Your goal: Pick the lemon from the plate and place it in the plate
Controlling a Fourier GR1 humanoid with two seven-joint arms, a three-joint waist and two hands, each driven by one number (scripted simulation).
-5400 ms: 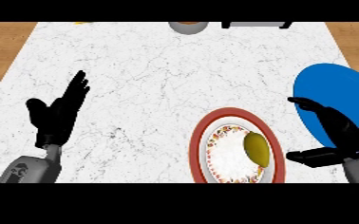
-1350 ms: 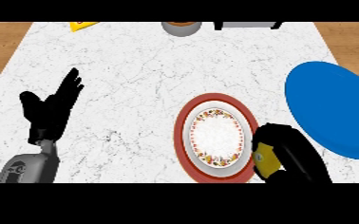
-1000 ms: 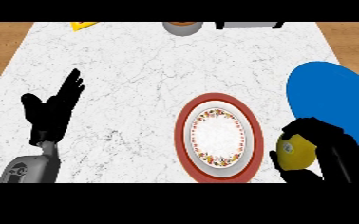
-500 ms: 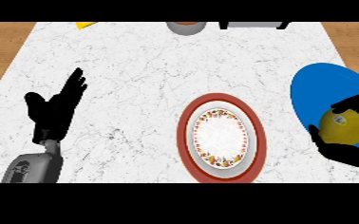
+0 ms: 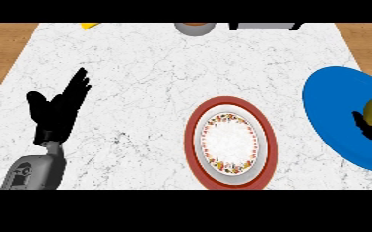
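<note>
At right edge, right hand (image 5: 363, 125) mostly cut off over blue plate (image 5: 330, 110), fingers round lemon (image 5: 357, 116); left hand (image 5: 58, 108) fingers spread.

Even, bright light fills the frame — the marbled surface (image 5: 160, 73) reads pale from upper left to lower right with no glare spots. No cast shadows show beside the red-rimmed plate (image 5: 231, 141) or the blue plate (image 5: 330, 103). The black left hand (image 5: 54, 110) — lower left — shows no shading detail.
</note>
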